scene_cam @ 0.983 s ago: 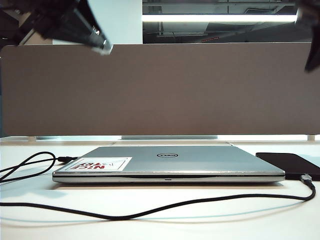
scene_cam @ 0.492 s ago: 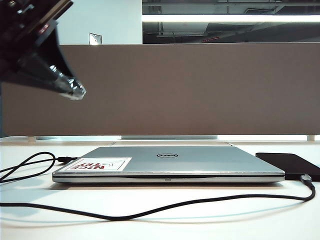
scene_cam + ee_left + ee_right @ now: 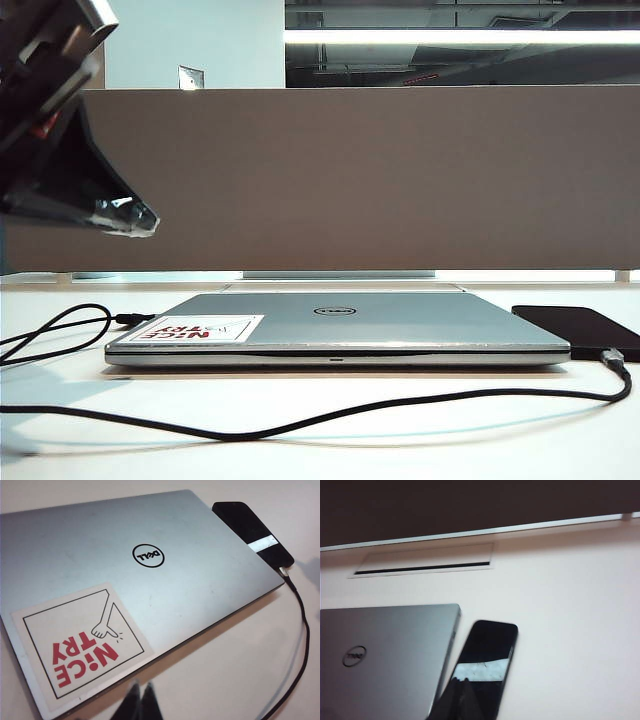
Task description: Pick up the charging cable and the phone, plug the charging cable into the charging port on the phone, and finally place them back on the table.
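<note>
Phone lies flat on table, right beside silver laptop. Charging cable plugged into phone's edge, snakes across front. Left gripper shut, empty, up over laptop's sticker corner. Only right wrist view shows right gripper: shut, empty, above phone.

The phone is cut off at the exterior view's edge; the plug in its charging port can be made out.

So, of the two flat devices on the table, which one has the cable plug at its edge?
The phone, black and glossy, lying beside the closed silver laptop. The charging cable ends at its short edge; the laptop is larger and carries a red-lettered sticker.
</note>
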`<state>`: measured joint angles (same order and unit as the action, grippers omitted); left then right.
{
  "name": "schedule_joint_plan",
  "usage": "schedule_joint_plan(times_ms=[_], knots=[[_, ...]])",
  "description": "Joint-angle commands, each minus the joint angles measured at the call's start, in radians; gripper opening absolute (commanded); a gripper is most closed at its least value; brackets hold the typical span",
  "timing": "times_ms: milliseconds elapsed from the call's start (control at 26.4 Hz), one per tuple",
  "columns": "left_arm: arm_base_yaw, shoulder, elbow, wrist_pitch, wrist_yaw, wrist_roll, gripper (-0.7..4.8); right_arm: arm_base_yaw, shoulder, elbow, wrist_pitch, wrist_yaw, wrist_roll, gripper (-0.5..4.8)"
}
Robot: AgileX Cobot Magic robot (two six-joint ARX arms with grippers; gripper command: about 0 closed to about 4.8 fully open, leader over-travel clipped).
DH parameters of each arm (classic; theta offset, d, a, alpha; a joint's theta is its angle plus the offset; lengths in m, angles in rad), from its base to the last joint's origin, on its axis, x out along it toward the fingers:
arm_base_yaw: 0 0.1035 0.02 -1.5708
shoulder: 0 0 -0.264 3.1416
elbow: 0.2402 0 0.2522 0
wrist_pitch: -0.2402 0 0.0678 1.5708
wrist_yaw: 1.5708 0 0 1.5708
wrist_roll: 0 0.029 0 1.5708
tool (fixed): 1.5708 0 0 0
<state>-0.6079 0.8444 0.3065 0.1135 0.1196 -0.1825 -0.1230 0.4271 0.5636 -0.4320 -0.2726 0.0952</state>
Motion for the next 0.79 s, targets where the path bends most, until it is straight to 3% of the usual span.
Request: schedule_joint_plan(times_ms=[38,151,530,794], knots=[[0.0,-0.003,-0.023,0.082,0.0,0.062,-0.05,-0.001,-0.094,-0.066,0.051,0.045,0.01,-0.06],[-0.003,-0.003,-0.023,0.099,0.0,0.059,-0.05,-0.001,-0.169,-0.125,0.075,0.058,0.01,-0.06],[-0.003,-0.003,-0.023,0.441,0.0,0.059,-0.05,-0.001,-0.276,-0.25,0.132,0.161,0.01,-0.06],[-0.003,-0.003,-0.023,0.608,0.0,0.059,-0.05,-0.001,-0.274,-0.345,0.29,0.207,0.009,-0.06]])
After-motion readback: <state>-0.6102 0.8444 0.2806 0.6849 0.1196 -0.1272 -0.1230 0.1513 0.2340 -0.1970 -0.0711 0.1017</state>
